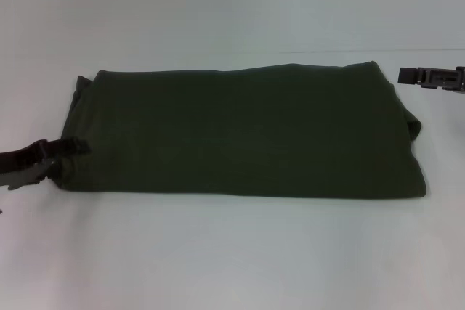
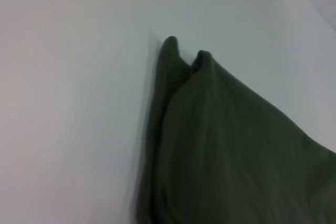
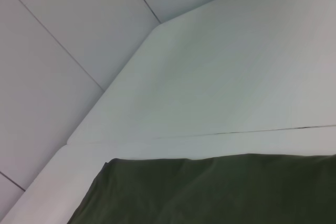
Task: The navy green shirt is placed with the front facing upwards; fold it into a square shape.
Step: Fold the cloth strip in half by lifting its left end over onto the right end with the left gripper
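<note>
Here the navy green shirt [image 1: 247,132] lies folded into a wide rectangle on the white table [image 1: 232,252], plain side up, no lettering showing. The left gripper [image 1: 69,149] sits at the shirt's left edge, its fingers wide open over the cloth there. The right gripper [image 1: 418,75] hovers just off the shirt's far right corner, apart from it; its arm is cut off by the frame, and whether its fingers are parted cannot be told.
</note>
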